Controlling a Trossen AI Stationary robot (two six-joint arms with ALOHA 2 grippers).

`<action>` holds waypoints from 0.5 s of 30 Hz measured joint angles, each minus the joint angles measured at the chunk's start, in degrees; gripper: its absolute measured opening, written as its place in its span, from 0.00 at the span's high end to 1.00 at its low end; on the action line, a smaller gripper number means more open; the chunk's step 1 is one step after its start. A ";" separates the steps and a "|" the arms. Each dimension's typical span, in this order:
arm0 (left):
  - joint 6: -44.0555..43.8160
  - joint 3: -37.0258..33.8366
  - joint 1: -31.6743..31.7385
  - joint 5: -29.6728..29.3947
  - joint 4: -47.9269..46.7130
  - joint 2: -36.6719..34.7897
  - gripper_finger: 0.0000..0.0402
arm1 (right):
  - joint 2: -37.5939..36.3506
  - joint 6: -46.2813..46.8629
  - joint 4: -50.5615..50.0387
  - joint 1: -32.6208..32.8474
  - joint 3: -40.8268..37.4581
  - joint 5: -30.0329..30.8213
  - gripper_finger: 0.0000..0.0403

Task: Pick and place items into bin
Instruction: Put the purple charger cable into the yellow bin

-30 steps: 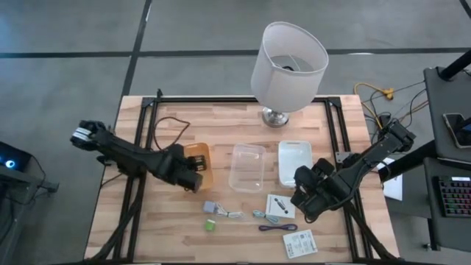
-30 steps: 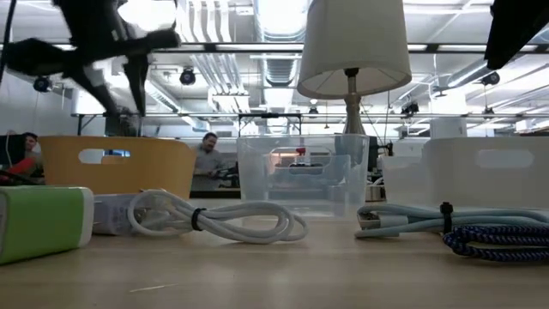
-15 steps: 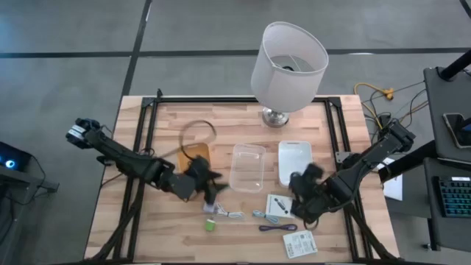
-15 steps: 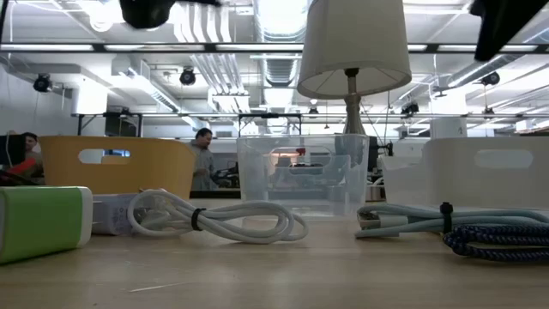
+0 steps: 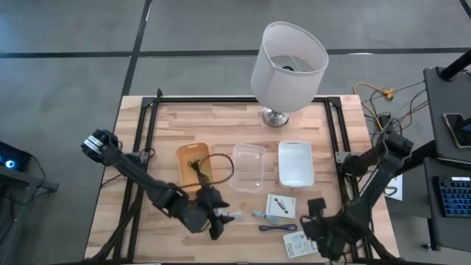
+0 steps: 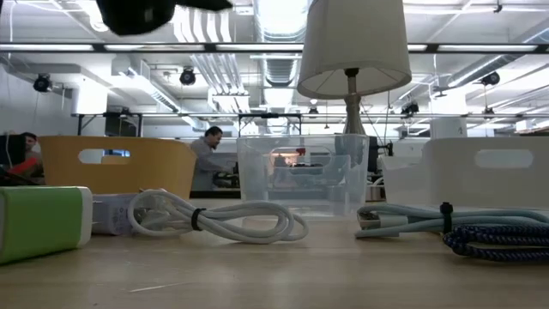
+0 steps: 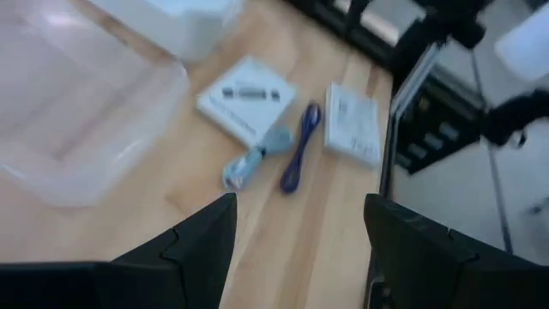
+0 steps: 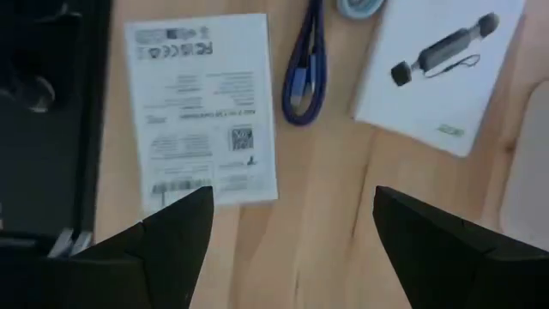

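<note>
From above, the left gripper [image 5: 213, 221] is now hovering over the front of the table beside the white coiled cable [image 5: 233, 215], having swung forward from the orange bin [image 5: 193, 165] where it was a second ago. A black cable [image 5: 213, 166] is now lying bundled inside that bin. The right gripper [image 5: 321, 234] has dropped toward the front edge, sitting over the printed white card [image 5: 297, 241]; earlier it was farther back, by the white tray [image 5: 295, 163]. The purple cable [image 5: 278, 228], pale-blue cable [image 5: 260, 216] and boxed card [image 5: 280, 205] are lying where they were, in front of the clear bin [image 5: 248, 167].

At table height, the green block [image 6: 43, 221], the white cable and the blue cables are resting unmoved; a dark arm part is showing blurred at the top left, probably the left arm.

The left wrist view is showing its fingers [image 7: 199, 247] spread apart over bare wood, holding nothing.

The right wrist view is showing its fingers [image 8: 176, 232] spread wide just over the printed card, with the purple cable beside it.
</note>
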 joint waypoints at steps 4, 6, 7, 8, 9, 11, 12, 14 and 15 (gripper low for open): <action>1.62 0.79 1.71 5.75 0.30 4.95 0.43 | 3.57 -1.34 3.06 -3.02 0.77 0.47 0.28; 1.67 1.06 2.32 7.71 0.89 6.69 0.45 | 4.55 -3.91 4.52 -3.87 2.28 0.16 0.30; 2.00 1.33 2.45 8.28 2.17 7.28 0.47 | 4.76 -5.11 4.89 -4.02 2.46 -0.54 0.31; 2.64 1.54 2.45 8.64 3.46 7.58 0.48 | 5.15 -5.94 5.10 -3.98 2.48 -1.03 0.32; 2.87 1.65 2.40 8.78 4.43 7.72 0.49 | 5.50 -6.37 5.94 -3.96 2.34 -2.12 0.34; 2.94 1.64 2.54 8.80 6.69 7.96 0.51 | 6.21 -6.55 8.69 -3.96 1.59 -2.72 0.37; 2.96 1.47 2.57 8.83 7.68 8.03 0.52 | 6.68 -6.40 10.03 -3.99 1.25 -2.72 0.39; 3.13 1.31 2.67 8.54 7.99 8.05 0.53 | 7.88 -6.08 13.80 -4.52 0.87 -2.37 0.42; 3.07 1.31 2.74 8.20 7.97 8.05 0.53 | 8.58 -6.03 14.80 -4.92 0.77 -2.34 0.43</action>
